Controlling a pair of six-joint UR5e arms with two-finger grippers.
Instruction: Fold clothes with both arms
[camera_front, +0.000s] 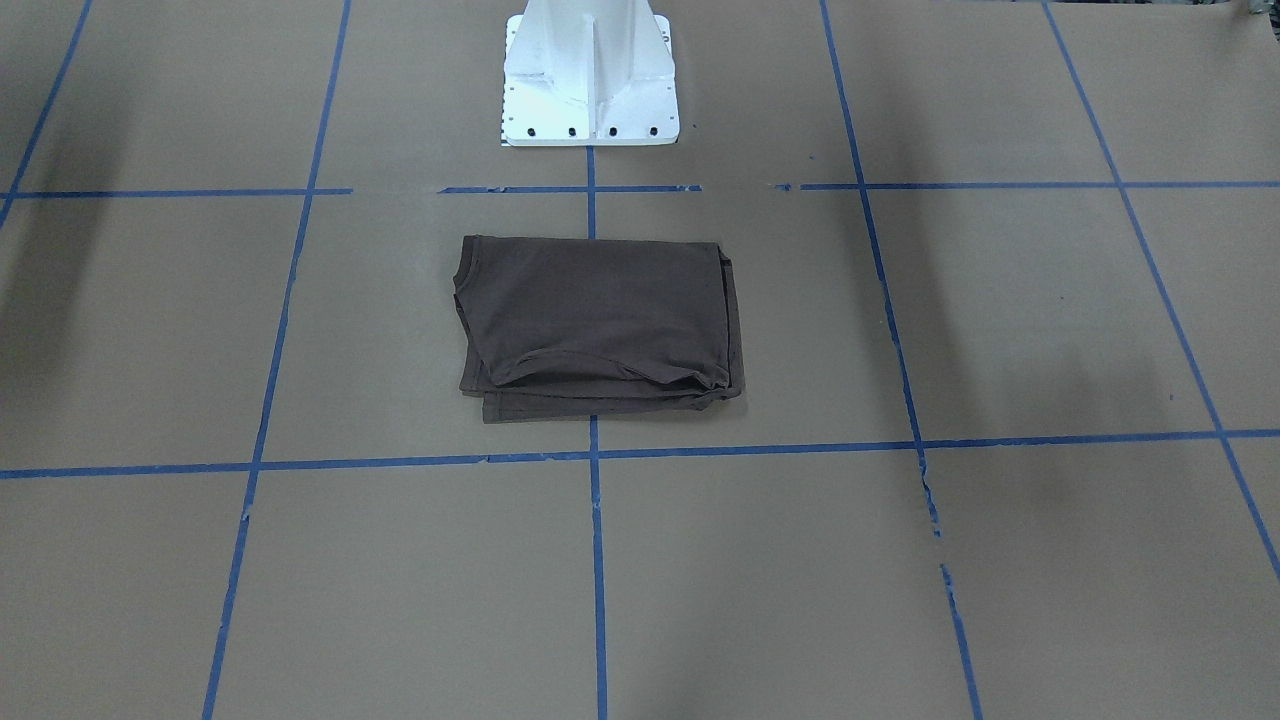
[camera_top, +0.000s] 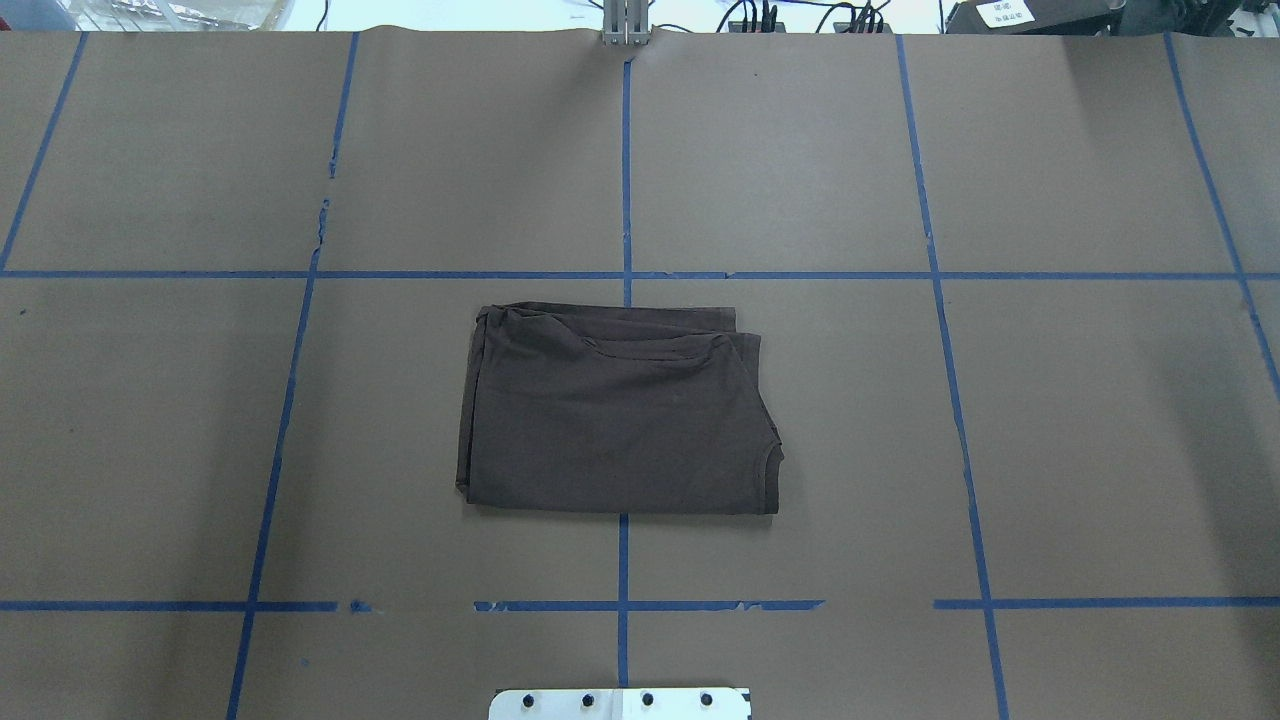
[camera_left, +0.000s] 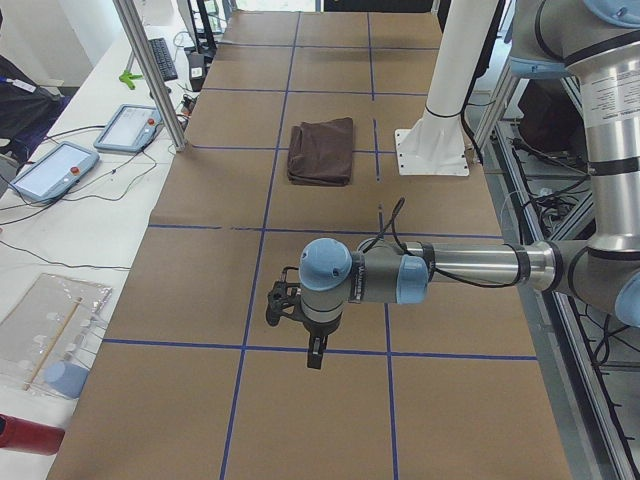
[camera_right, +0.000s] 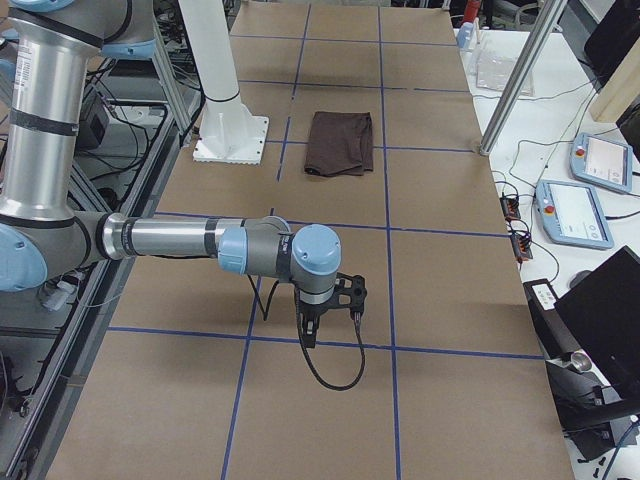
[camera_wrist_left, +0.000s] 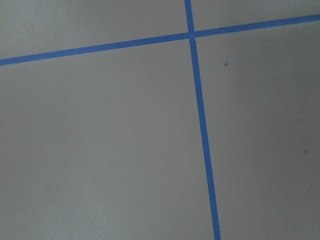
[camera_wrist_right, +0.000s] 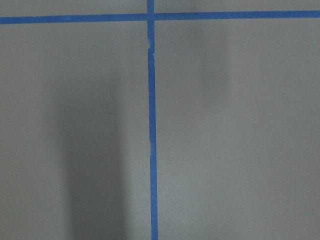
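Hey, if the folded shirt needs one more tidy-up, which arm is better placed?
Right, but only just. The shirt straddles the centre tape line, and the left gripper and right gripper both hang well away from it; its uneven, notched side lies on the robot's right.
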